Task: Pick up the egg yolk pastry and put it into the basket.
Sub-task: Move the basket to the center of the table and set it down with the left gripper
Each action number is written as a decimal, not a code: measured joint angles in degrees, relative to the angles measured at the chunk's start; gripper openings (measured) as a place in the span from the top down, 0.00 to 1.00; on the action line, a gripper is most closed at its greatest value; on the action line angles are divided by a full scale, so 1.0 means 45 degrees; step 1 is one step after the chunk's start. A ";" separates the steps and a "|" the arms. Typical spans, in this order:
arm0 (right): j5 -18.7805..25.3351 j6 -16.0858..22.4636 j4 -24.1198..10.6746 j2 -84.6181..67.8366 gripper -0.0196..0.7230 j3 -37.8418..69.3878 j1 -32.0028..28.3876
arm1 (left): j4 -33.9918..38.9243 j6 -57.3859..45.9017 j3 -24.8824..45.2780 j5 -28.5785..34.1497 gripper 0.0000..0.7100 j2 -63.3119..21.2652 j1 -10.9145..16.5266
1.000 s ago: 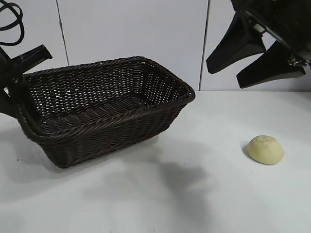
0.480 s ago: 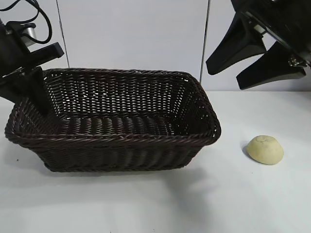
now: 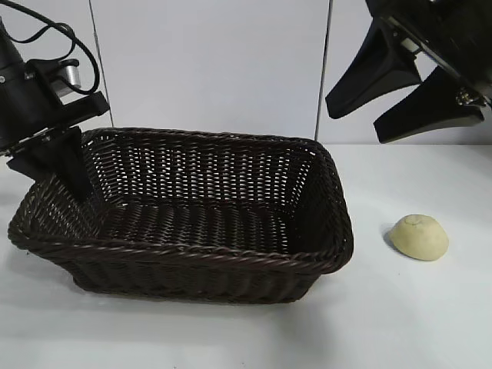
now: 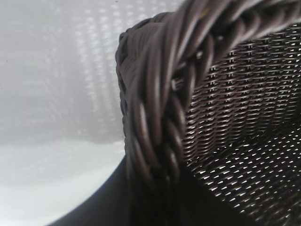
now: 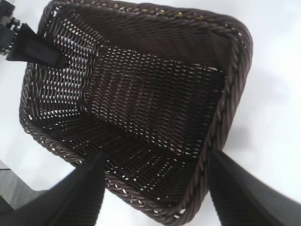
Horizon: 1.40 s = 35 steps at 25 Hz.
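The dark brown wicker basket [image 3: 201, 270] stands left of the table's middle, its long side facing the exterior view. My left gripper [image 3: 77, 188] is shut on the braided rim [image 4: 160, 108] at the basket's left end, one finger inside the wall. The egg yolk pastry [image 3: 420, 237], a small pale yellow dome, lies on the table to the right of the basket, apart from it. My right gripper [image 3: 355, 119] hangs open high above the gap between basket and pastry, holding nothing. In the right wrist view its fingers [image 5: 75, 197] frame the basket's near end [image 5: 225, 108].
The white table [image 3: 400, 323] runs in front of the basket and around the pastry. A white panelled wall [image 3: 207, 61] stands behind. A black cable [image 3: 46, 31] loops above the left arm.
The left gripper has swung the basket round by its rim, from corner-on to broadside, and shifted it toward the pastry. The right gripper and the pastry have not moved.
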 joint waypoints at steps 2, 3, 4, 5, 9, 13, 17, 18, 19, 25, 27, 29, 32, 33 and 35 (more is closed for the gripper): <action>0.0000 0.0000 0.0000 0.0000 0.35 0.0000 0.0000 | 0.0000 0.0030 0.0000 -0.0119 0.86 0.0151 0.0000; 0.0000 0.0000 0.0000 0.0000 0.35 0.0000 0.0000 | 0.0000 0.0030 0.0000 -0.0195 0.86 0.0216 0.0000; 0.0000 0.0000 0.0000 0.0000 0.35 0.0000 0.0000 | 0.0000 0.0030 0.0000 -0.0279 0.86 0.0246 0.0000; 0.0000 0.0000 0.0000 0.0000 0.35 0.0000 0.0000 | -0.0004 0.0030 0.0000 -0.0372 0.86 0.0277 0.0000; 0.0000 0.0000 0.0000 0.0000 0.35 0.0000 0.0000 | -0.0056 0.0045 0.0000 -0.0586 0.86 0.0289 0.0000; 0.0000 0.0000 0.0000 0.0000 0.35 0.0000 0.0000 | -0.0068 0.0045 0.0000 -0.0699 0.86 0.0289 0.0000; 0.0000 0.0000 0.0000 0.0000 0.35 0.0000 0.0000 | -0.0110 0.0045 0.0000 -0.0713 0.82 0.0289 0.0000; 0.0000 0.0000 0.0000 0.0000 0.35 0.0000 0.0000 | -0.0171 0.0045 0.0000 -0.0713 0.78 0.0289 0.0000; 0.0000 0.0000 0.0000 0.0000 0.35 0.0000 0.0000 | -0.0225 0.0045 0.0000 -0.0713 0.73 0.0289 0.0000; 0.0000 0.0000 0.0000 0.0000 0.35 0.0000 0.0000 | -0.0450 0.0045 0.0000 -0.0700 0.27 0.0289 0.0000; 0.0000 0.0000 0.0000 0.0000 0.35 0.0000 0.0000 | -0.0450 0.0049 -0.0009 -0.0629 0.22 0.0273 0.0000; 0.0000 0.0015 0.0000 0.0000 0.35 0.0000 0.0000 | -0.0450 0.0049 -0.0009 -0.0459 0.21 0.0183 0.0000; 0.0000 0.0043 0.0000 0.0000 0.35 0.0000 0.0000 | -0.0159 -0.0060 -0.0025 -0.0315 0.20 -0.0210 0.0000; 0.0000 0.0043 0.0000 0.0000 0.35 0.0000 0.0000 | -0.0029 -0.0073 -0.0040 -0.0300 0.19 -0.0422 0.0000; 0.0000 0.0043 0.0000 0.0000 0.35 0.0000 0.0000 | 0.0231 -0.0187 -0.0086 -0.0237 0.20 -0.0931 0.0000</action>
